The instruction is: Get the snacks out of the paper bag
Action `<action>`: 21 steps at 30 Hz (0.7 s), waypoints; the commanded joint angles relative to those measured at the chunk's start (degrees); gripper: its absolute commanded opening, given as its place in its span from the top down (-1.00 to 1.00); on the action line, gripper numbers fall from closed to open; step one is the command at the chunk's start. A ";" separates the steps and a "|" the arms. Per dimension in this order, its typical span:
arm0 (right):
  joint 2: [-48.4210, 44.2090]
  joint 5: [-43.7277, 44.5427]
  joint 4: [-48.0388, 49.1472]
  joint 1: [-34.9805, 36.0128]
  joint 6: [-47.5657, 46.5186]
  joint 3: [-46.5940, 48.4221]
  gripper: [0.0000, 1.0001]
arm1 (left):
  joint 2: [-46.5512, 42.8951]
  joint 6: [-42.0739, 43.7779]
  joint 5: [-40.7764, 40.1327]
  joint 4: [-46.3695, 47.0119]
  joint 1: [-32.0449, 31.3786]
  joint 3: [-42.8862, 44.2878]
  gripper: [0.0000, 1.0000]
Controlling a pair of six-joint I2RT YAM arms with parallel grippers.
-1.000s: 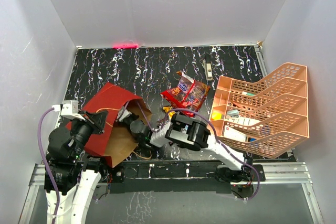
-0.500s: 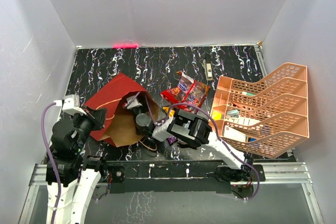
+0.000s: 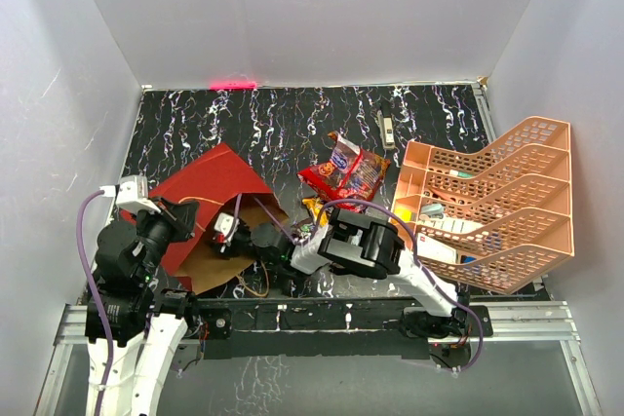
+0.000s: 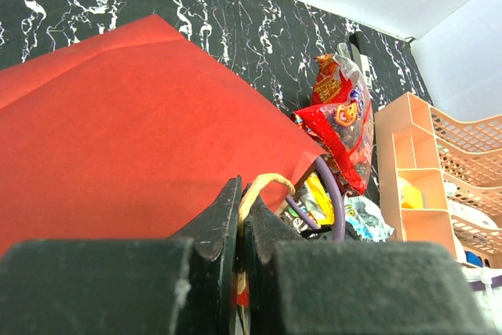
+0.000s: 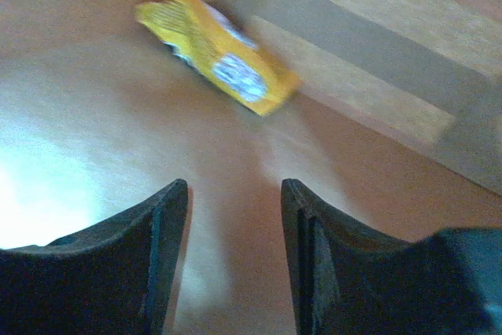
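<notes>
Claws at both ends: the left claw (image 4: 239, 208) is pinching shut on the tan cord handle (image 4: 263, 184) of the red paper bag (image 3: 216, 174), which is lying on the black marbled tabletop (image 3: 283, 129). Inside it the right claw (image 5: 234, 194) is hovering, jaws apart, with a yellow crinkly packet (image 5: 218, 52) lying just ahead, untouched. Red chip bags (image 3: 346, 170) are sitting outside.

Bare kraft floor of paper bag (image 5: 94, 115) open ahead of right gripper's (image 5: 233, 187) spread jaws up to yellow packet (image 5: 220, 52); outside, open bench (image 3: 244, 124) beyond, red packets (image 3: 346, 170) and peach tray (image 3: 534, 126) crowding right.
</notes>
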 commanded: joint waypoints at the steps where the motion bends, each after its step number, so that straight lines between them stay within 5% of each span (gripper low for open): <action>1: 0.47 -14.54 -2.33 0.33 3.95 6.50 -0.12 | 0.14 0.64 0.92 0.87 0.37 0.43 1.00; 10: 5.34 -12.89 -8.18 0.44 -8.24 14.89 -0.42 | 2.25 2.69 5.05 0.20 0.36 4.12 1.00; 21: 7.58 -10.64 -11.40 0.70 -48.15 17.23 -0.47 | 3.75 3.41 6.19 1.39 -0.67 5.55 1.00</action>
